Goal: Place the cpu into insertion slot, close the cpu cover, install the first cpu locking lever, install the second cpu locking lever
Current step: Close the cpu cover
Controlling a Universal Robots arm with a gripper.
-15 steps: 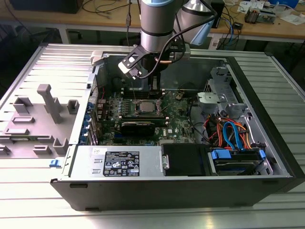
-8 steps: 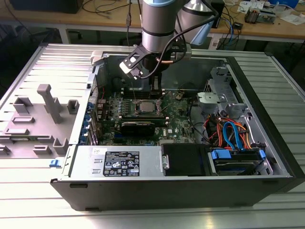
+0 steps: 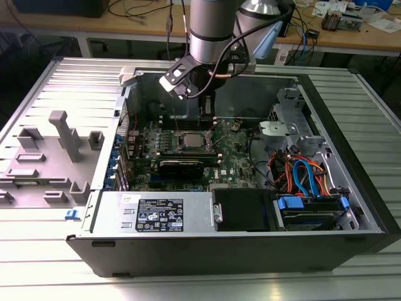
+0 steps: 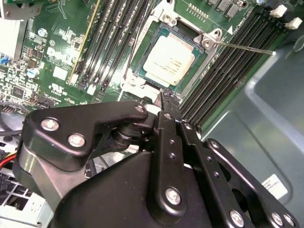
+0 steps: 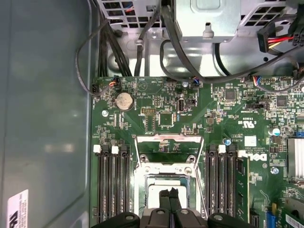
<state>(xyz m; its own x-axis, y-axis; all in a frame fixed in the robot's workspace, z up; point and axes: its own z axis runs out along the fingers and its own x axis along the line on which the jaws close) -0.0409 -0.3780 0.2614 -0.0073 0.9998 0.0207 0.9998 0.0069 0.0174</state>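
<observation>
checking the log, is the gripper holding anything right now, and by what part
Nothing is held. The gripper is shut and empty, close to the cpu, which lies seated in the motherboard.

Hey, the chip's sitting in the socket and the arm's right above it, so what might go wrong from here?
1. The black jaws are shut and near the small square silvery-tan cpu lying in its socket. A descent slightly off could scrape or shift it.
2. A thin silver metal lever sticks out free beside the socket, over the long black memory slots. The jaws might snag or bend it.
</observation>
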